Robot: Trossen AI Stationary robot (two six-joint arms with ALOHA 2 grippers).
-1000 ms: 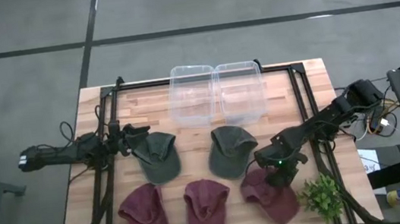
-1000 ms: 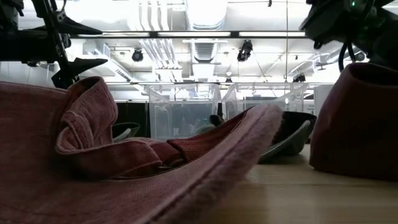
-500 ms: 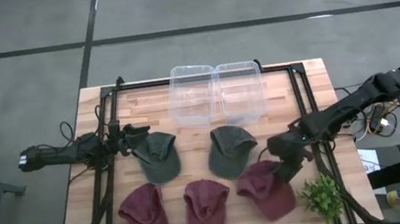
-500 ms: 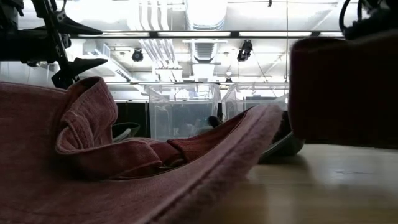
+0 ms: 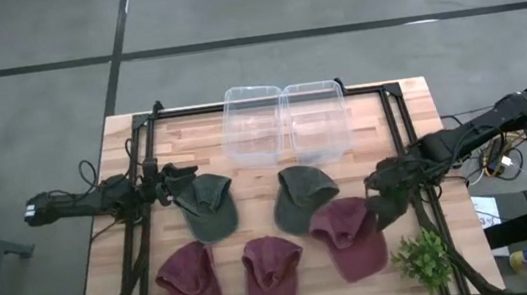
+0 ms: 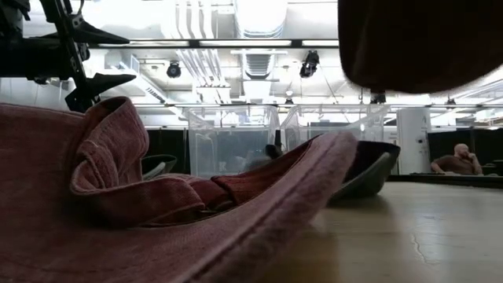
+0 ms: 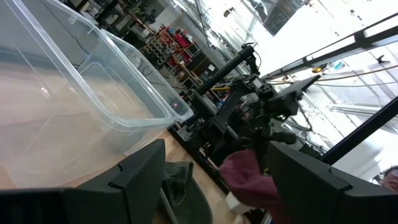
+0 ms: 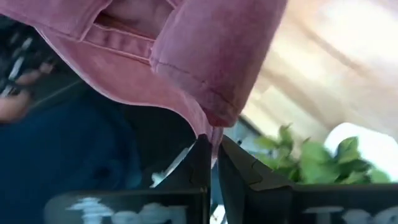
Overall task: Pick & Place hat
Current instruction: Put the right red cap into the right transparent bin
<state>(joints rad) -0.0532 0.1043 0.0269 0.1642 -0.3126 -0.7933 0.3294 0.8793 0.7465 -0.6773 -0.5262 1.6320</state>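
My right gripper (image 5: 383, 199) is shut on a maroon hat (image 5: 348, 239), which it carries above the table's right near part. In the low view that hat (image 6: 409, 39) floats at the top right, off the wood. Two more maroon hats (image 5: 190, 280) (image 5: 272, 272) lie along the near edge. Two green hats (image 5: 208, 207) (image 5: 302, 198) lie mid-table. My left gripper (image 5: 174, 174) waits open by the left green hat's far left edge, above the table (image 6: 118, 56). My right gripper pinches the maroon hat's stitched edge (image 8: 214, 127) between its two fingers (image 8: 200, 163). That edge is on the hat's far right side (image 5: 372, 207). The fingers come from the table's right side. The hat is lifted clear of the table and spreads out toward the left.
Two clear plastic bins (image 5: 256, 125) (image 5: 318, 121) stand side by side at the far edge. A small green plant (image 5: 423, 259) sits at the right near corner, close under the right arm. Black rails (image 5: 399, 141) run along both sides of the table.
My right gripper has risen and drawn back toward the table's right and far side, keeping its hold. The maroon hat has gone up with it, from resting on the table to hanging clear, and has shifted a little toward the far edge.
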